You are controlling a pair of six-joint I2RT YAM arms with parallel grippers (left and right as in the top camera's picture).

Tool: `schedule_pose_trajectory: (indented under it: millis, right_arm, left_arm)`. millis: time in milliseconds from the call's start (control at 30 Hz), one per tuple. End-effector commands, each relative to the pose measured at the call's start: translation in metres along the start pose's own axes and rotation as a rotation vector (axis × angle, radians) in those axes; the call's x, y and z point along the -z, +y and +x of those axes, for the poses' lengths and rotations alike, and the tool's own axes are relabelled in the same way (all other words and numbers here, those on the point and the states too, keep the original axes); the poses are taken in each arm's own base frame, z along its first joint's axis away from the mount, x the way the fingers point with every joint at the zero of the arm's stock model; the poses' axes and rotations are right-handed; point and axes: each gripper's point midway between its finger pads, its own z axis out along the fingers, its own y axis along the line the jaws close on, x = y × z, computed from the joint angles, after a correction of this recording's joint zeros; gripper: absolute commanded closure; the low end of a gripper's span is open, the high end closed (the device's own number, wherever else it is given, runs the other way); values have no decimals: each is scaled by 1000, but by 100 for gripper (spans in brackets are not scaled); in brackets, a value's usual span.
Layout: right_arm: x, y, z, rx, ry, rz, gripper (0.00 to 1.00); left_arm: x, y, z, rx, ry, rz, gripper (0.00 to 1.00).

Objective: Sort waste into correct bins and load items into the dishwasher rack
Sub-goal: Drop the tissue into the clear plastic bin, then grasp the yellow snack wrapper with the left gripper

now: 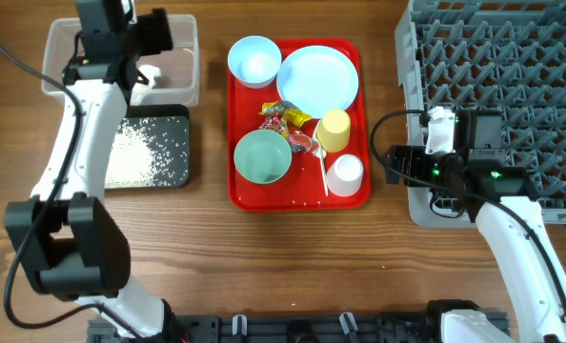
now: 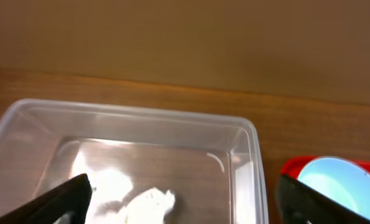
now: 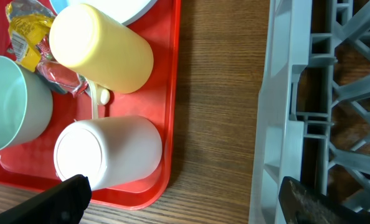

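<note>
My left gripper (image 1: 155,40) hangs open over the clear tub (image 1: 178,88). A white crumpled wrapper (image 2: 149,205) lies loose on the tub floor below the left gripper (image 2: 185,200). My right gripper (image 1: 394,164) stands open over bare table between the red tray (image 1: 240,195) and the grey rack (image 1: 497,86), holding nothing. On the tray sit two bowls (image 1: 253,61) (image 1: 262,155), a plate (image 1: 317,78), a yellow cup (image 1: 333,131), a pale cup (image 1: 345,174), yellow and red wrappers (image 1: 285,119) and white cutlery (image 1: 321,170). The pale cup (image 3: 110,152) lies just left of the right gripper (image 3: 182,200).
The black tray (image 1: 183,143) in front of the tub holds a spread of white grains (image 1: 135,152). The rack's wall (image 3: 284,112) rises close on the right gripper's right side. The left arm reaches along the table's left side.
</note>
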Motion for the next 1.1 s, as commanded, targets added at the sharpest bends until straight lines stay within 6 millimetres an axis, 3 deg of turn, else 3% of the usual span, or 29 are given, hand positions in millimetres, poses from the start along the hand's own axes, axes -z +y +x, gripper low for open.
schedule_pose_trajectory:
  millis: [0, 133, 167, 367, 467, 533, 767, 867, 900, 933, 1000, 1067]
  right_arm:
    - [0, 1, -5, 1, -6, -6, 0]
    - [0, 1, -5, 0, -6, -6, 0]
    - [0, 1, -5, 1, -7, -6, 0]
    - [0, 1, -8, 3, -18, -7, 0]
    - [0, 1, -7, -2, -14, -7, 0]
    - [0, 1, -4, -4, -4, -7, 0]
    - [0, 1, -4, -5, -2, -6, 0]
    - [0, 1, -4, -5, -2, -6, 0]
    - [0, 1, -4, -5, -2, -6, 0]
    - [0, 1, -4, -5, -2, -6, 0]
    - [0, 1, -4, -5, -2, -6, 0]
    - [0, 1, -4, -5, -2, -6, 0]
  left_arm:
    - [2, -22, 4, -12, 27, 105, 3]
    - [17, -79, 24, -46, 108, 293, 7]
    - [24, -105, 40, -74, 163, 345, 8]
    - [52, -202, 116, -233, 386, 538, 12]
    - [49, -227, 147, -293, 451, 572, 12]
    - [41, -235, 163, -307, 482, 579, 11]
    - [10, -236, 207, -312, 577, 562, 8]
    - [2, -238, 215, -313, 583, 563, 9]
    - [0, -239, 218, -315, 588, 563, 13]
    - [-1, -239, 219, -315, 589, 563, 24]
    - [-1, -239, 218, -315, 587, 564, 58]
    - [-1, -240, 218, -315, 586, 564, 75]
